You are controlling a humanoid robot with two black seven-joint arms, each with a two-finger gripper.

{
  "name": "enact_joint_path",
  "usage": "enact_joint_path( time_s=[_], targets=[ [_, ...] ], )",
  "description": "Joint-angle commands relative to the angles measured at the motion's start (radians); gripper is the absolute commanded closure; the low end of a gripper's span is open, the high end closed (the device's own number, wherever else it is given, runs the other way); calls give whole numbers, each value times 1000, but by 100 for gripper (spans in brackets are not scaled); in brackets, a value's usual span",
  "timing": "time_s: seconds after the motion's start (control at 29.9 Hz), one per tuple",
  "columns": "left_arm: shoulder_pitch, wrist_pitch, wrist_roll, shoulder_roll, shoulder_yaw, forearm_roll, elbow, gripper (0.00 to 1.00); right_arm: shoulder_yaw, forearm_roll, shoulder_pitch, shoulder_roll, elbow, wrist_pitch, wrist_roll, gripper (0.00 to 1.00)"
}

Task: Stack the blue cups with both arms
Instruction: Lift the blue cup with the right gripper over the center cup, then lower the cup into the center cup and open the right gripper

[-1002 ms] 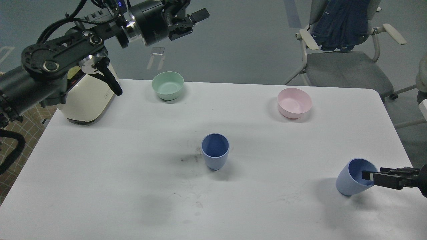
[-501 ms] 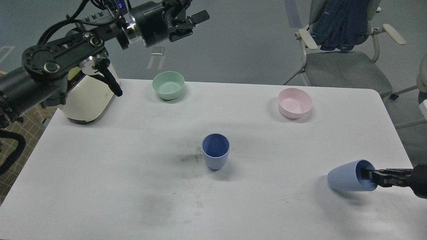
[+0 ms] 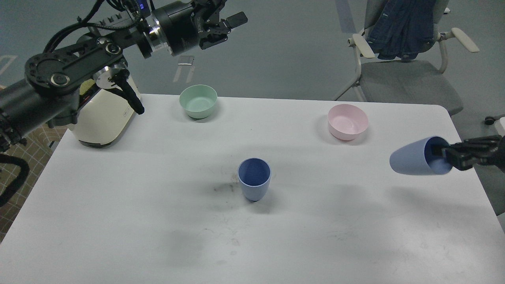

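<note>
One blue cup [image 3: 254, 178] stands upright near the middle of the white table [image 3: 158, 221]. My right gripper [image 3: 441, 154] comes in from the right edge and is shut on the rim of the second blue cup [image 3: 414, 161]. That cup hangs in the air above the table's right side, lying sideways with its base pointing left. My left gripper [image 3: 229, 17] is raised high at the top left, beyond the table's far edge, with its fingers open and empty.
A mint-green bowl [image 3: 198, 101] sits at the back left and a pink bowl [image 3: 348, 122] at the back right. A cream appliance [image 3: 103, 118] stands at the left edge under my left arm. A chair with a blue jacket [image 3: 402, 43] is behind the table.
My right gripper tipped the right cup onto its side, then lifted it off the table and up. The left arm and the middle cup have not moved.
</note>
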Motion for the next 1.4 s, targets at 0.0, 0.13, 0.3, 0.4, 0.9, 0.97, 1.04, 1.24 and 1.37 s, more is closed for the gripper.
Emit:
enact_joint_path(
  time_s=[0.0,0.13,0.3,0.4,0.9,0.97,1.04,1.24,1.37],
  targets=[
    [0,3,1,-1,2,2,1,3,-8,5,116,134,-39,65,0,100],
    [1,2,1,8,2,2,1,3,-135,24,272,313,-90,100,0,100],
    [1,2,1,10,2,2,1,3,-384,160,503,520,-85,105,0,100],
    [1,2,1,8,0,2,1,3,-436,186,551,611,-88,105,0,100],
    [0,0,1,8,-3,0,1,3,-464,235,560,835,-185,99,0,100],
    [1,0,1,10,-3,0,1,3,-471,277,560,873,-209,97,0,100],
    [0,2,0,11,-3,0,1,3,-479,315,560,909,-229,97,0,100],
    [0,0,0,14,-3,0,1,3,-505,326,552,947,-248,96,0,100],
    [0,2,0,13,-3,0,1,3,-507,326,535,953,-262,86,0,100]
  ],
)
